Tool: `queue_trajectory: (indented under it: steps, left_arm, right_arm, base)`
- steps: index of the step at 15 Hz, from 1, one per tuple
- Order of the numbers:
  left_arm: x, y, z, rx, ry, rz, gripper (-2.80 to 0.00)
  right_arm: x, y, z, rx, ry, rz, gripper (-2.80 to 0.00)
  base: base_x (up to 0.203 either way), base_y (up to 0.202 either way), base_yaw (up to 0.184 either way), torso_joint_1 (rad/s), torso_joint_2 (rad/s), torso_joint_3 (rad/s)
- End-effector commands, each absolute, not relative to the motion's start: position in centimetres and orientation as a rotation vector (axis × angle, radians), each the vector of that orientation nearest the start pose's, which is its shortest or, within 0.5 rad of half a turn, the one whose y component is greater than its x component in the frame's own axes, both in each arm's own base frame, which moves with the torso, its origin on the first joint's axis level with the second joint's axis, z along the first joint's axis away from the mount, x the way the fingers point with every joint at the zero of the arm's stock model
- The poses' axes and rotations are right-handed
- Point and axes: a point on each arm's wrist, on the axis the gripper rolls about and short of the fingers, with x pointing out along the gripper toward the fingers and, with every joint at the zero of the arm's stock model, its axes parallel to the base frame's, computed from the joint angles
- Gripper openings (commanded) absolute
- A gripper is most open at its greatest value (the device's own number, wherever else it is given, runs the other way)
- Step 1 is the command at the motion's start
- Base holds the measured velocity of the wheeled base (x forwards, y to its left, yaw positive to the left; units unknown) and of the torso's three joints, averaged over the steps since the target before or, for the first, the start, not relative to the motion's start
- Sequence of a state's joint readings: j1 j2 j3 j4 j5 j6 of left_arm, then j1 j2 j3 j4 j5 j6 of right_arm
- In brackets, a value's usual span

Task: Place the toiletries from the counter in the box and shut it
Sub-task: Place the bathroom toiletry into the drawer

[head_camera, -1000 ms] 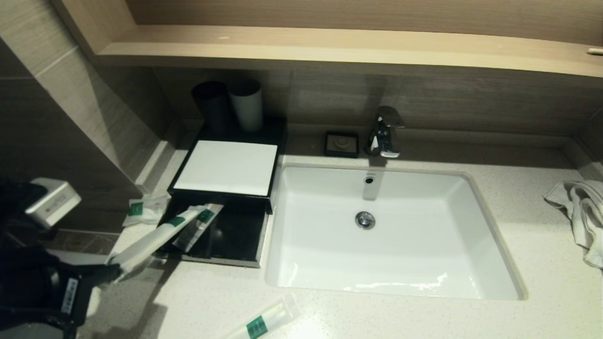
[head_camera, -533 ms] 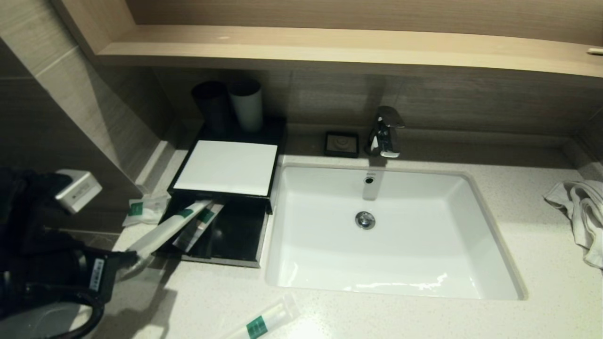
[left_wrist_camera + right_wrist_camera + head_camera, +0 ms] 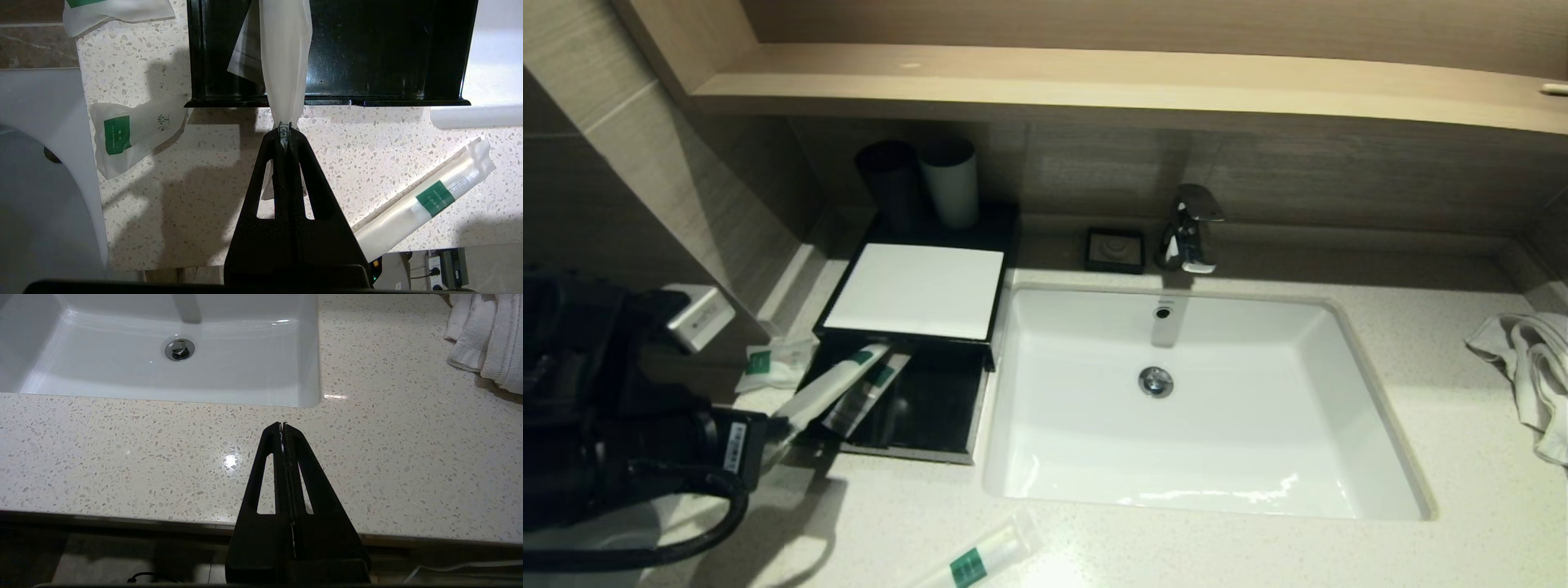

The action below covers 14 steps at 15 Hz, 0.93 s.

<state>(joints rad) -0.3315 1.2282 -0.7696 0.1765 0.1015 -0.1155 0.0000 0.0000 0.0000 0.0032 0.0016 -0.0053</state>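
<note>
One slim tube packet (image 3: 284,61), light and floppy, sags over the drawer's front edge (image 3: 327,102); left gripper (image 3: 284,132) pinches its tail end. Right gripper (image 3: 282,425) parked, fingers pressed together.

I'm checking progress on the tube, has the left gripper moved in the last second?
Yes. The left gripper, shut on the tube, has moved toward the box, carrying the tube farther over the open drawer.
</note>
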Motion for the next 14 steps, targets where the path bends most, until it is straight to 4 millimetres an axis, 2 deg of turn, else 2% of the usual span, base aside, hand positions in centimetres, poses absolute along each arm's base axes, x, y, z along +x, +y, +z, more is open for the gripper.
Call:
queue_trajectory:
  steps: [1,14]
  left_arm:
    - [17.2,-5.7,20.6,0.024,0.668,-0.180,-2.80]
    - [19.7,-6.6,19.8,-0.022,0.634,-0.177,-2.80]
  right_arm:
    - [-2.3,0.0,7.5,-0.006,0.003,0.002,-2.80]
    - [-2.3,0.0,7.5,-0.006,0.003,0.002,-2.80]
  base:
    - [0.000,0.000,0.000,0.000,0.00,0.000]
    - [0.000,0.000,0.000,0.000,0.00,0.000]
